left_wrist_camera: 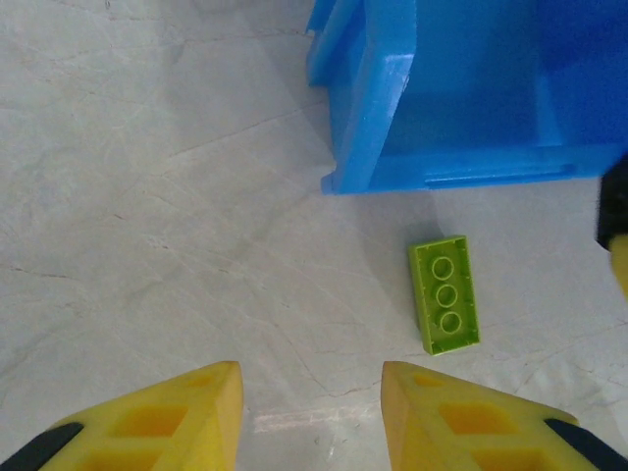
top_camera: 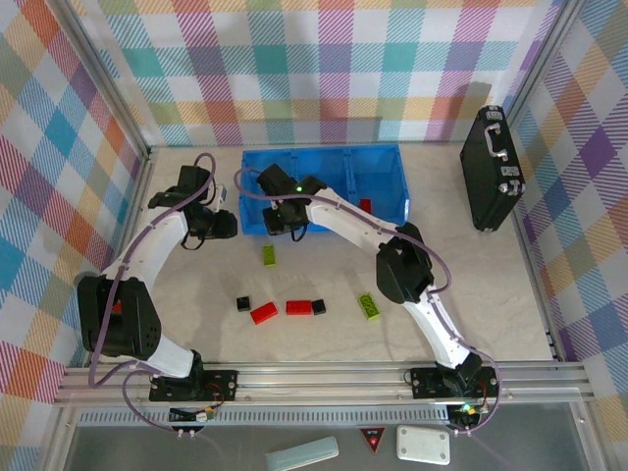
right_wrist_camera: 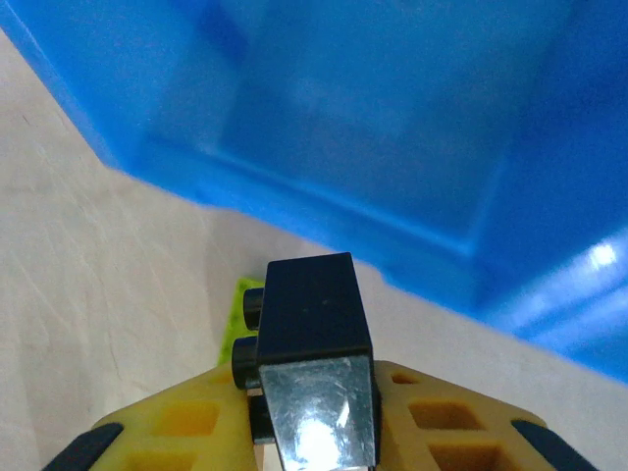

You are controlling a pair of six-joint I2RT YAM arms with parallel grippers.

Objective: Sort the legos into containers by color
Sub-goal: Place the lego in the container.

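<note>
My right pincer (right_wrist_camera: 314,412), clamped on a black brick (right_wrist_camera: 309,304), sits just short of the tray (right_wrist_camera: 324,108). The tray's near wall stands in the way, so a release too soon would drop the brick on the desk (top_camera: 471,294). My left pincer (left_wrist_camera: 312,392), apart and empty, hovers close beside, with a green brick (left_wrist_camera: 446,294) lying near.

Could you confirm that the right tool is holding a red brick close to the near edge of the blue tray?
Not quite. The brick in the right tool is a black brick, not a red one, as the right wrist view shows. The rest stands: it is held close to the near edge of the blue tray.
</note>
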